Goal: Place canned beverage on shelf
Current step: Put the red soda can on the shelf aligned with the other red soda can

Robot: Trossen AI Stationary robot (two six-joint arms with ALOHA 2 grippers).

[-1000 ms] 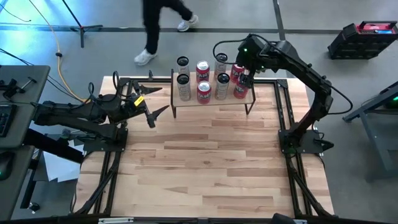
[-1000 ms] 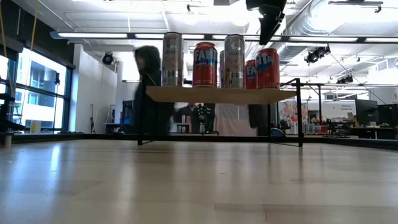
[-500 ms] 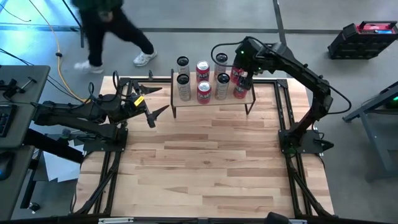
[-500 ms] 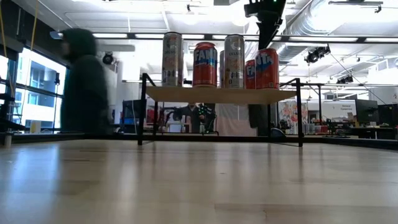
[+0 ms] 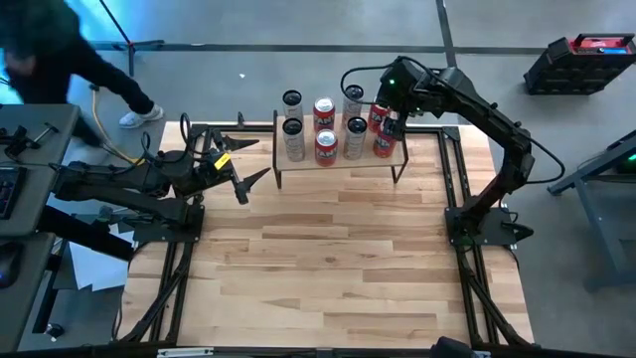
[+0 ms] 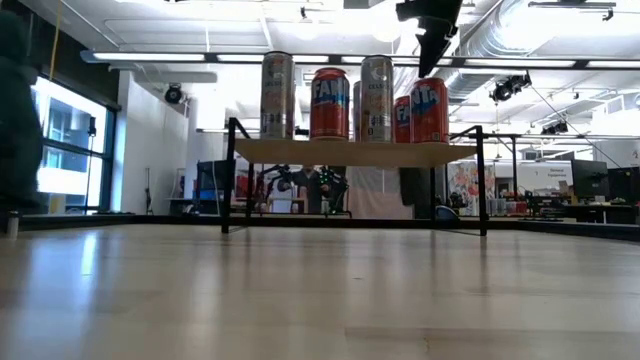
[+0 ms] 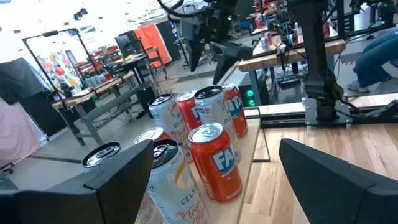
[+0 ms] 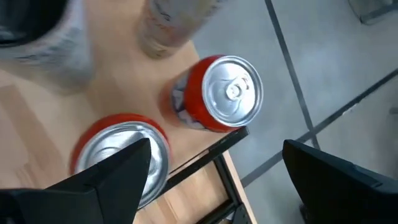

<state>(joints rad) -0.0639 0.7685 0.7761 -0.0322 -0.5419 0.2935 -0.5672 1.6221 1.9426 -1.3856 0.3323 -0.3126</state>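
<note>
High view: the person (image 5: 45,60), who crossed behind the shelf (image 5: 340,159) a second ago, has moved well off to its left, while both arms have barely shifted. Left of the shelf the left gripper (image 5: 250,169) waits with jaws spread; eight cans (image 5: 326,147) stand in two rows on the plank. Above the shelf's right end, over the red can (image 5: 387,139), the right gripper (image 5: 392,127) hangs with jaws spread, holding nothing.

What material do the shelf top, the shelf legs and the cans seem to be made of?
Shelf top: probably light wood, matt, pale like the table.
Shelf legs: probably metal, thin black bars.
Cans: probably aluminium, with shiny silver or black lids and printed red or silver sides.
</note>
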